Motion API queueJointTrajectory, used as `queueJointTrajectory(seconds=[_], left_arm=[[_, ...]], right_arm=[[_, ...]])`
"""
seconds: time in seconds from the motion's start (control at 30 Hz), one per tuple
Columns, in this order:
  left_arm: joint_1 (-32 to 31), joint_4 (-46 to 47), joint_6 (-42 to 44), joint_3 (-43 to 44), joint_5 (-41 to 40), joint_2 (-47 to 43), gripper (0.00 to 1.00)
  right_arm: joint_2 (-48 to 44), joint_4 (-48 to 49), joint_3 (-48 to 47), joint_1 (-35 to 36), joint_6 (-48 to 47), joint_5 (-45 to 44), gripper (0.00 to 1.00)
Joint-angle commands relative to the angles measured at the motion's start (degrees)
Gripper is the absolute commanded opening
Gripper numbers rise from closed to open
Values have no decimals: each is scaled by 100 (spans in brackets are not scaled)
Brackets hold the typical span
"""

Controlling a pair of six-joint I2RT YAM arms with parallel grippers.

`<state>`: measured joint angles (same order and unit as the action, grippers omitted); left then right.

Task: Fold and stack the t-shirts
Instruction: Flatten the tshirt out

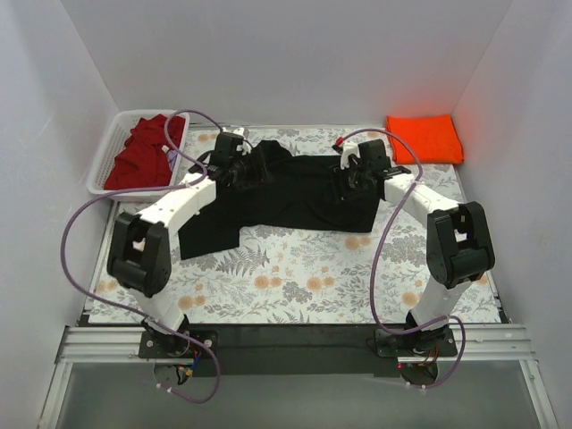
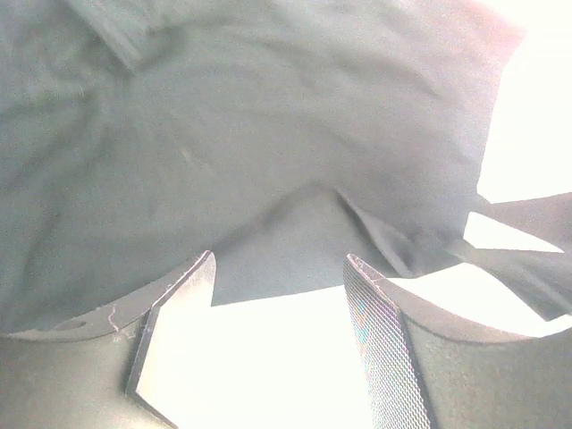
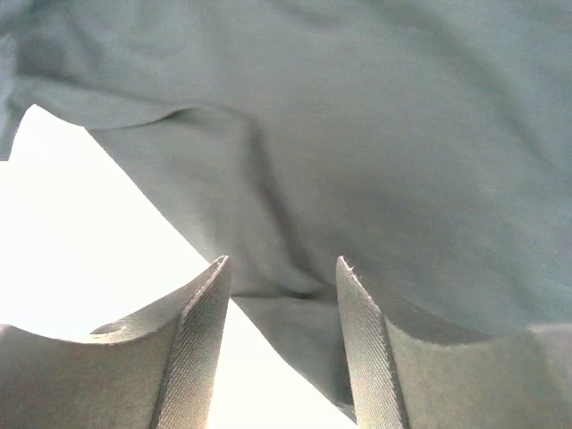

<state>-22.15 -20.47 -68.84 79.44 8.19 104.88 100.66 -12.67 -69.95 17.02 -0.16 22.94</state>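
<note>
The black soft cloth short-sleeved t-shirt [image 1: 295, 192] lies spread and rumpled across the middle of the floral-patterned bench [image 1: 295, 286], toward the bench's far edge, with one part trailing toward the bench's near left. The left pincer [image 1: 234, 168] is at the shirt's left end. Its fingers [image 2: 380, 349] are apart, and a fold of black cloth sits just past the tips. The right pincer [image 1: 355, 174] is at the shirt's right end, its fingers [image 3: 192, 349] likewise apart, with cloth across the gap. A folded bright orange t-shirt [image 1: 425, 138] rests at the bench's far right corner. A crumpled dark red t-shirt [image 1: 138, 159] lies in the white slatted plastic basket [image 1: 105, 165] at the bench's far left corner.
</note>
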Motion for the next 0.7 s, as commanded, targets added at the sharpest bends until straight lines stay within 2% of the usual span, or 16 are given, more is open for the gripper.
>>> queueJointTrajectory(seconds=[0.0, 0.13, 0.27, 0.37, 0.43, 0.57, 0.67], left_arm=[[-8, -36, -103, -770, 8, -1310, 58], [-79, -27, -68, -1938, -185, -2242, 58], [-88, -62, -130, -3246, -947, -3182, 58], [-88, -36, -165, -3724, -1345, -3842, 58], [-88, 34, -139, -4049, -1652, -4202, 57], [-88, 87, -139, -4103, -2075, -4283, 57], [-88, 227, -121, -4094, -2216, -4204, 57]], right_arm=[[-99, -34, 131, 372, -230, -131, 58], [84, -60, 131, 636, -265, -403, 58], [278, -324, -114, 961, -361, -965, 57], [428, -438, -220, 1084, -370, -1220, 54], [489, -491, -238, 1128, -362, -1361, 48], [551, -579, -308, 1181, -370, -1608, 41], [551, -658, -378, 1199, -388, -1722, 25]])
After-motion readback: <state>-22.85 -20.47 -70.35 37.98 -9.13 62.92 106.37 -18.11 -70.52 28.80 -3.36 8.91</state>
